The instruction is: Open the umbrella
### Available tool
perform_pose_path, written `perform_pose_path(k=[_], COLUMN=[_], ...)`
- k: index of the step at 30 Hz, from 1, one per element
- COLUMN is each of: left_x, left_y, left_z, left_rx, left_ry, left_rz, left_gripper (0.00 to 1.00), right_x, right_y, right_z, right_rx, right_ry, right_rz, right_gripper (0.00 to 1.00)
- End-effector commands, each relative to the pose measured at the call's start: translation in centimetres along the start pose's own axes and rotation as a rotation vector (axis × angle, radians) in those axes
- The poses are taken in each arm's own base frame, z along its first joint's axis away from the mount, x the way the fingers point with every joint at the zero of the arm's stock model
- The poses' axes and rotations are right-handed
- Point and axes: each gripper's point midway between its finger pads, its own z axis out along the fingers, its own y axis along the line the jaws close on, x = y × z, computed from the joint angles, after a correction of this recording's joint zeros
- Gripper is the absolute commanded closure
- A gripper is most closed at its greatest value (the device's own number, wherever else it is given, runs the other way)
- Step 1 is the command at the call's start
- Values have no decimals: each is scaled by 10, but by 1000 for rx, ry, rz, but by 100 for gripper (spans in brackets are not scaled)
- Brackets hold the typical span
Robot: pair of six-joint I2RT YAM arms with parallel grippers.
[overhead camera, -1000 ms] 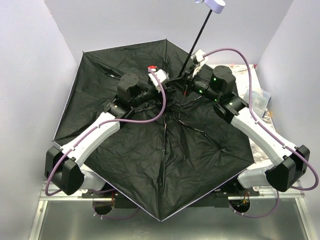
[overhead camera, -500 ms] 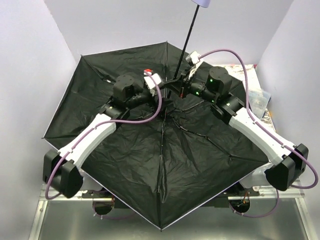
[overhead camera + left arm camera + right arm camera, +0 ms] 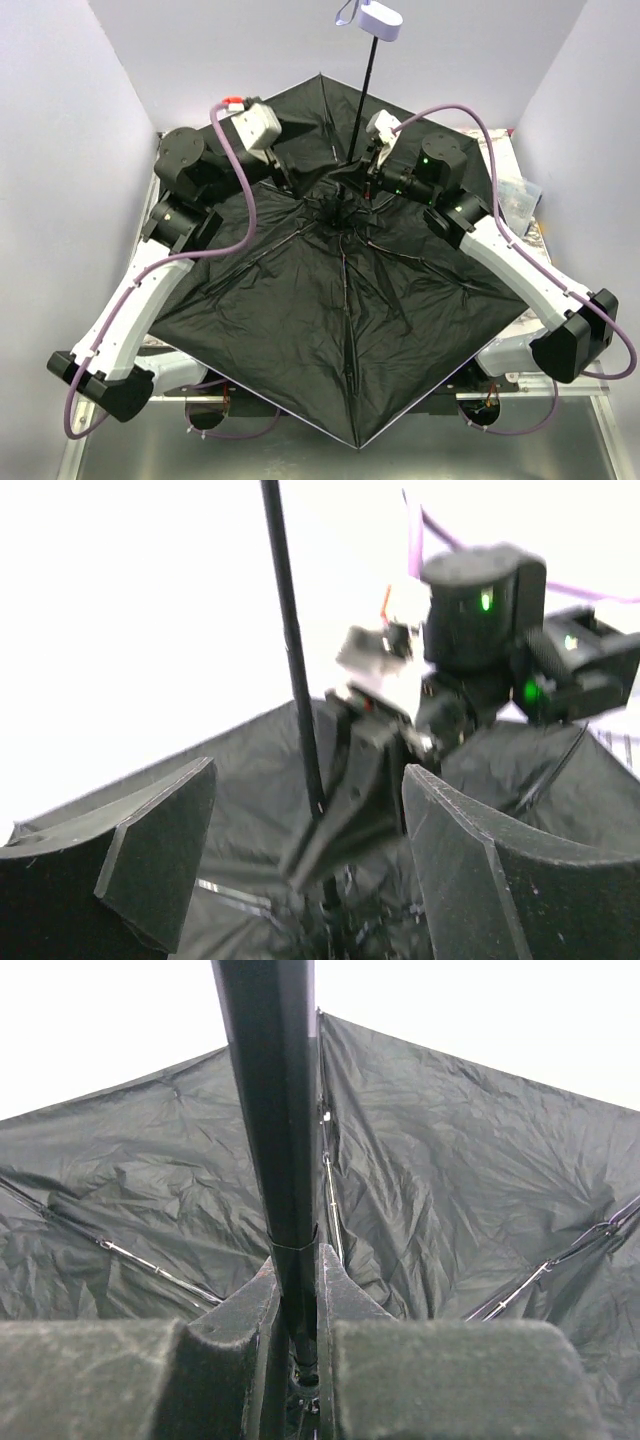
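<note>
From above, the umbrella (image 3: 340,300) is open and lies upside down, its black inner side facing up and covering nearly all of the worktop (image 3: 535,228). The shaft (image 3: 366,95) rises from the hub at the middle of the canopy and leans slightly right, and the lavender handle (image 3: 381,20) sits at its top end, up against the back wall. My right claw (image 3: 366,180) meets the shaft low down, just above the hub, with its arm coming in from the shaft's right. My left arm (image 3: 130,310) is lifted to the left of the shaft (its wrist is well clear of the shaft).

The left wrist camera shows my left claw (image 3: 310,775) spread wide with nothing between its two pads. The shaft stands some way beyond the pads and touches neither of them. The right claw's black fingers (image 3: 355,800) are wrapped on the lower shaft, and the canopy fabric fans out below and behind them.

In the right wrist view the shaft runs straight up the centre of the frame. My right claw is closed tight on the shaft, one finger pressed to each side of it, just under a joint in the tube. The wrinkled black panels spread out behind the shaft to both sides, with thin ribs (image 3: 150,1260) crossing them.
</note>
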Motion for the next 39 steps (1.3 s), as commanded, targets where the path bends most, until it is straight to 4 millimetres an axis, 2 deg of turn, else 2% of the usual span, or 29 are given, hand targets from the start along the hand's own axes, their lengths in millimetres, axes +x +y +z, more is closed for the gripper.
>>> perform_pose_path(k=[1, 3, 5, 11, 14, 17, 20, 26, 32, 37, 39], left_x=[-45, -61, -67, -55, -64, -51, -46, -45, -46, -36, -27], left_y=[14, 13, 13, 50, 52, 52, 53, 59, 86, 111, 115], left_z=[15, 13, 8, -18, -31, -39, -41, -29, -20, -27, -32], left_rx=[-31, -18, -4, -134, -173, -99, -69, -46, -111, -142, -123], left_ry=[-124, -157, -125, 128, 139, 266, 342, 465, 617, 769, 813], left_rz=[-2, 165, 397, 1157, 1376, 1563, 1753, 1924, 1981, 1927, 1901], left_gripper=[25, 24, 22, 14, 9, 8, 7, 6, 8, 15, 23], right_x=[-7, -1, 8, 35, 41, 48, 55, 66, 67, 65, 71], right_y=[15, 14, 11, 2, -7, -18, -30, -45, -51, -51, -55], right_z=[1, 2, 3, -3, -4, -3, -3, -6, -16, -27, -33], right_rx=[-101, -105, -102, -82, -53, -27, -4, 15, 35, 53, 69], right_ry=[-16, 22, 81, 244, 293, 362, 446, 601, 689, 714, 742], right_rz=[-66, -63, -72, -91, -113, -156, -215, -328, -418, -447, -474], right_gripper=[100, 100, 100, 100, 100, 100, 100, 100, 100, 100, 100])
